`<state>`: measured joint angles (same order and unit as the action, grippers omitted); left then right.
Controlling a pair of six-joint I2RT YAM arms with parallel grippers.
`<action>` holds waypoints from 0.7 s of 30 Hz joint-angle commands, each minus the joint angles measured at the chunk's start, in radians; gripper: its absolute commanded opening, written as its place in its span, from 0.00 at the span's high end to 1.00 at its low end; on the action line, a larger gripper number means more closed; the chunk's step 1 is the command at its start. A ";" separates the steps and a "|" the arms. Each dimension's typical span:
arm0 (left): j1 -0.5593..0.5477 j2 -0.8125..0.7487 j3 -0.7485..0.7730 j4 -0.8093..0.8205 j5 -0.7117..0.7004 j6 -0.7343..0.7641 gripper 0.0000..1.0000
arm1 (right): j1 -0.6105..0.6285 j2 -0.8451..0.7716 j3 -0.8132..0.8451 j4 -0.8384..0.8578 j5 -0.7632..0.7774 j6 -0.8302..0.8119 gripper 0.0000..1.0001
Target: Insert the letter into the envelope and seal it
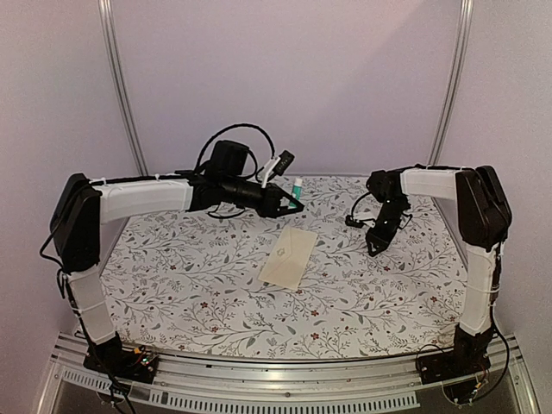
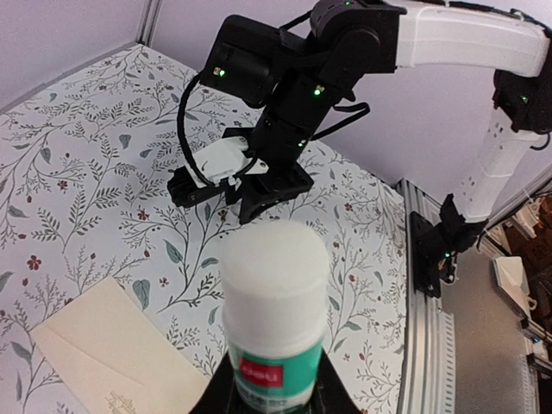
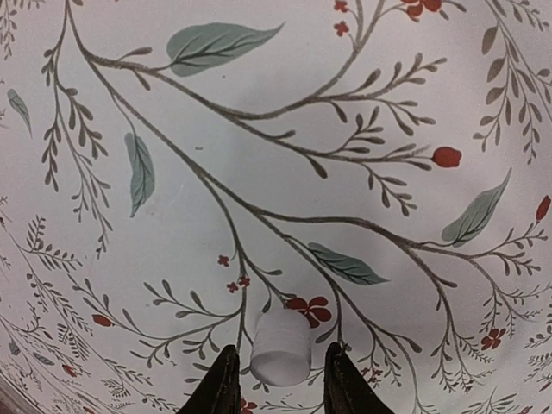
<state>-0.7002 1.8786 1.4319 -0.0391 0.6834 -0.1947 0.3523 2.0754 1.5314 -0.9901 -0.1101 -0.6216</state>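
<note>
Roughly at the middle of the floral table (image 1: 190, 285), the envelope (image 1: 290, 256) lies flat and askew, its long sides running from 1 to 7 o'clock. It carries a small dark mark (image 1: 280, 251) too small to make out. Bare cloth spreads from it toward 6 and 9 o'clock, out to the near rail (image 1: 285, 379) and the left edge. The far edge at 12 o'clock meets the wall. The left arm rises from the 7 o'clock corner to a high elbow, and its forearm reaches level across to 12 o'clock of the envelope. There the left gripper (image 2: 274, 398) is clamped on a glue stick (image 2: 274, 310), held clear above the cloth. The right arm climbs from the 5 o'clock corner and folds inward, its wrist dropping at 3 o'clock of the envelope. The right gripper (image 3: 280, 379) points down with its jaws partly apart around a small white cap (image 3: 280, 348) on the cloth, a slim gap on each side.
</note>
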 commanded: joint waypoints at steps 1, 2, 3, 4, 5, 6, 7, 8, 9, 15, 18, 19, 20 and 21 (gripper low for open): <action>0.016 0.028 0.022 0.009 0.012 -0.010 0.91 | 0.002 0.020 0.026 -0.023 0.000 0.005 0.70; 0.017 0.029 0.023 0.010 0.014 -0.011 0.91 | 0.003 0.022 0.028 -0.022 0.000 0.006 0.71; 0.018 0.030 0.024 0.011 0.015 -0.012 0.91 | 0.005 0.024 0.032 -0.023 -0.001 0.007 0.72; 0.018 0.032 0.024 0.012 0.017 -0.013 0.91 | 0.005 0.026 0.036 -0.023 -0.002 0.008 0.72; 0.020 0.034 0.025 0.014 0.019 -0.014 0.91 | 0.005 0.028 0.040 -0.024 -0.003 0.009 0.73; 0.020 0.036 0.024 0.014 0.020 -0.016 0.91 | 0.006 0.029 0.044 -0.024 -0.004 0.008 0.73; 0.021 0.036 0.025 0.017 0.022 -0.018 0.91 | 0.007 0.030 0.046 -0.025 -0.005 0.011 0.74; 0.021 0.038 0.024 0.017 0.023 -0.020 0.91 | 0.008 0.033 0.048 -0.026 -0.005 0.011 0.75; 0.023 0.038 0.024 0.018 0.023 -0.023 0.91 | 0.009 0.034 0.051 -0.026 -0.006 0.011 0.75; 0.030 0.045 0.022 0.023 0.030 -0.032 0.91 | 0.013 0.045 0.063 -0.031 -0.008 0.010 0.83; 0.033 0.047 0.024 0.022 0.033 -0.034 0.91 | 0.013 0.050 0.070 -0.036 -0.010 0.010 0.87; 0.033 0.049 0.024 0.023 0.035 -0.035 0.91 | 0.014 0.051 0.071 -0.038 -0.009 0.008 0.89; 0.035 0.050 0.024 0.022 0.036 -0.035 0.91 | 0.013 0.051 0.074 -0.040 -0.008 0.008 0.91; 0.036 0.051 0.025 0.022 0.036 -0.036 0.91 | 0.013 0.051 0.079 -0.044 -0.010 0.007 0.93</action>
<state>-0.6819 1.9102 1.4322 -0.0376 0.7025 -0.2222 0.3580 2.1014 1.5806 -1.0142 -0.1104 -0.6163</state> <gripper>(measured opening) 0.176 0.160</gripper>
